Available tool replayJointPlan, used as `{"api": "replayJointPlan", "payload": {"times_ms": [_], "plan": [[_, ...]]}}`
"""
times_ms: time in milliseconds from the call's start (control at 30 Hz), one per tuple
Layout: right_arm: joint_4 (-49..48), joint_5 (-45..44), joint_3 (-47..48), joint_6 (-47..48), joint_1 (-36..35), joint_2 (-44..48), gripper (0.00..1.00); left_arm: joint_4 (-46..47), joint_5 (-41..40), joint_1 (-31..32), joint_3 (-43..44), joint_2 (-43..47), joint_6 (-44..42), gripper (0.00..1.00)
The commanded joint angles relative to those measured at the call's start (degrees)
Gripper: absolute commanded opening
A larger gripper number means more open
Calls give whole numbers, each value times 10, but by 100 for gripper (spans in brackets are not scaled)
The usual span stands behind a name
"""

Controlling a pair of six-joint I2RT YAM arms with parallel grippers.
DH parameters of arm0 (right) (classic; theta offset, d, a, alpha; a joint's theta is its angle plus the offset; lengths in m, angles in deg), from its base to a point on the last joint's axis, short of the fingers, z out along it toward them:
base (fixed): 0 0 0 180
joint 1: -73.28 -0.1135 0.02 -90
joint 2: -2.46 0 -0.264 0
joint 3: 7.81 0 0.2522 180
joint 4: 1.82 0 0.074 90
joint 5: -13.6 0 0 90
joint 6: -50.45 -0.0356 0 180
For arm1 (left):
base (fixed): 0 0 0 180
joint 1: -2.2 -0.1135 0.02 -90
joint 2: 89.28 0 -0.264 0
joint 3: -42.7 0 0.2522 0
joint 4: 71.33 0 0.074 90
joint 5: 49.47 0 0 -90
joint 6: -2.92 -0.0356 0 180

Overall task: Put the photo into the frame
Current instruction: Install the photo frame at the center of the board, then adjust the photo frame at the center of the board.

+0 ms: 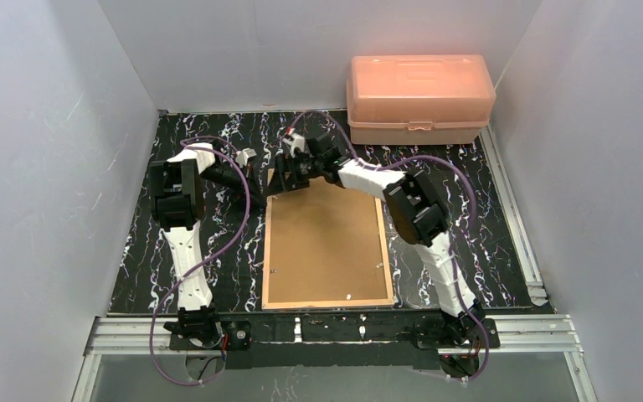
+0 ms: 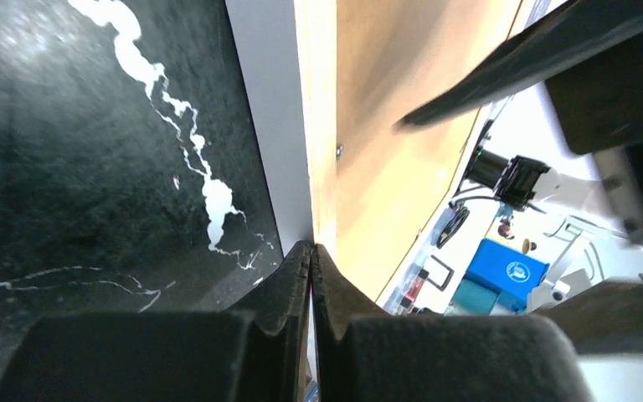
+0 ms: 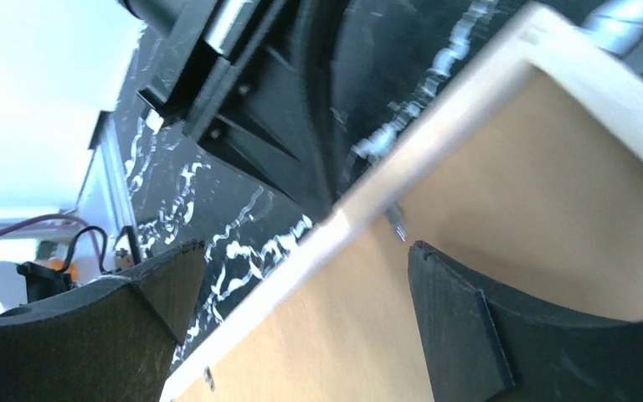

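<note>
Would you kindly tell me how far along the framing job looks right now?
Looks done: the frame lies back-up with the brown backing board seated inside its border. The photo is not visible; possibly underneath, I cannot tell. In hand: the left gripper, shut, touches the frame's far left corner; the right gripper is open astride the edge there. Left: probably securing the backing.

The right gripper (image 3: 301,251) has its fingers spread astride the pale rail of the frame (image 3: 469,92), one over the table (image 3: 176,201), one over the brown board (image 3: 536,193). A dark shape, seemingly the left gripper (image 3: 322,188), meets the rail.
</note>
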Motion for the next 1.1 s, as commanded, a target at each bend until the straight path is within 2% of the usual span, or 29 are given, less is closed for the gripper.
{"api": "replayJointPlan", "payload": {"times_ms": [0, 167, 233, 333, 467, 633, 833, 933, 1067], "plan": [[2, -126, -98, 5, 61, 165, 99, -65, -39, 9, -11, 46, -84, 0], [59, -350, -328, 19, 116, 356, 99, -78, -87, 15, -94, 102, -146, 0], [71, -409, -410, 20, 138, 419, 99, -76, -102, 19, -138, 123, -159, 0], [64, -436, -506, 6, 172, 494, 99, -57, -126, 47, -195, 161, -171, 0], [50, -420, -585, -25, 196, 532, 99, -21, -157, 70, -251, 205, -171, 0], [-8, -357, -625, -73, 201, 513, 99, 13, -198, 99, -303, 242, -182, 0], [-78, -286, -606, -111, 201, 443, 99, 23, -219, 111, -339, 263, -200, 0], [-106, -258, -568, -132, 196, 400, 99, 27, -218, 116, -345, 271, -206, 0], [-88, -256, -482, -123, 162, 340, 99, 27, -201, 122, -351, 283, -218, 0]]}}
